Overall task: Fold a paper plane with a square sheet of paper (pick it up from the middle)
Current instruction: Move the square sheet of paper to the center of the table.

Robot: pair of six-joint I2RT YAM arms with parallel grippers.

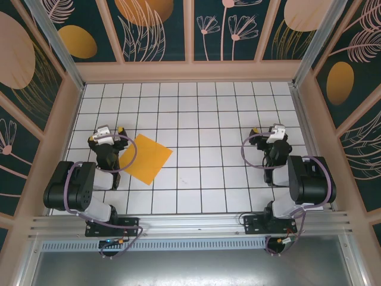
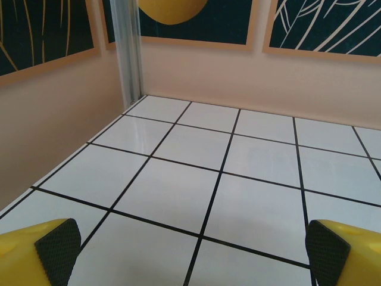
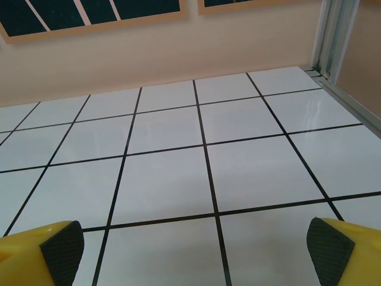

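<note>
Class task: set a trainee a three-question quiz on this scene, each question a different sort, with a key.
1. Fill in: the jaws of the left gripper and the right gripper stand ____.
2. The square sheet of paper lies nearer: A the left gripper, B the right gripper.
3. True or false: the sheet is already folded.
Key: 1 open; 2 A; 3 false, it lies flat.

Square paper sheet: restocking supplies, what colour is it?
Plain orange-yellow flat square sheet of paper, clearest from top external.
</note>
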